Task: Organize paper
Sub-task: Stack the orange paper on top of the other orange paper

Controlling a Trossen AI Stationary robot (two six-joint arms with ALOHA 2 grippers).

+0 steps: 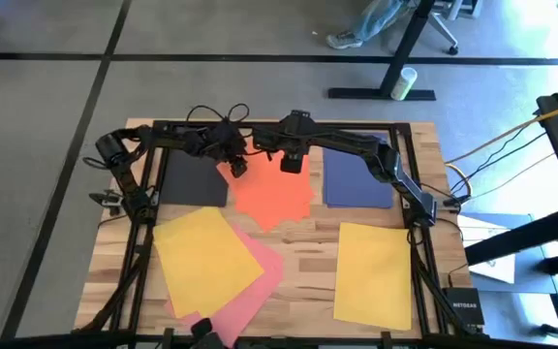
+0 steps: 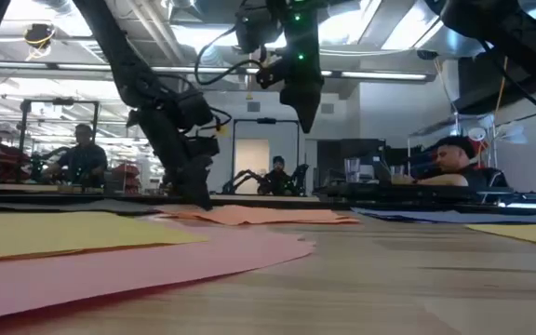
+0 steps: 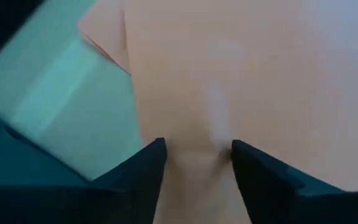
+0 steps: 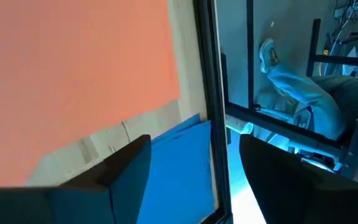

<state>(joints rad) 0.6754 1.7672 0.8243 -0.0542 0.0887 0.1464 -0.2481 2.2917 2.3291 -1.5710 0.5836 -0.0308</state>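
High view: left gripper point(image 1: 238, 166) jaws spread on the orange-red sheet point(image 1: 277, 199); right gripper point(image 1: 291, 161) jaws spread above it.

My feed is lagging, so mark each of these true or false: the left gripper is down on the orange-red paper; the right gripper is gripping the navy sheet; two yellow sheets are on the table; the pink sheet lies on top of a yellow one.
1. The left gripper is down at the orange-red sheet: true; the low view shows its tips at the sheet's edge.
2. The right gripper grips the navy sheet: false; it hangs open above the table, holding nothing.
3. Two yellow sheets are on the table: true, the left yellow sheet and the right yellow sheet.
4. The pink sheet lies on a yellow one: false; it lies under the left yellow sheet.
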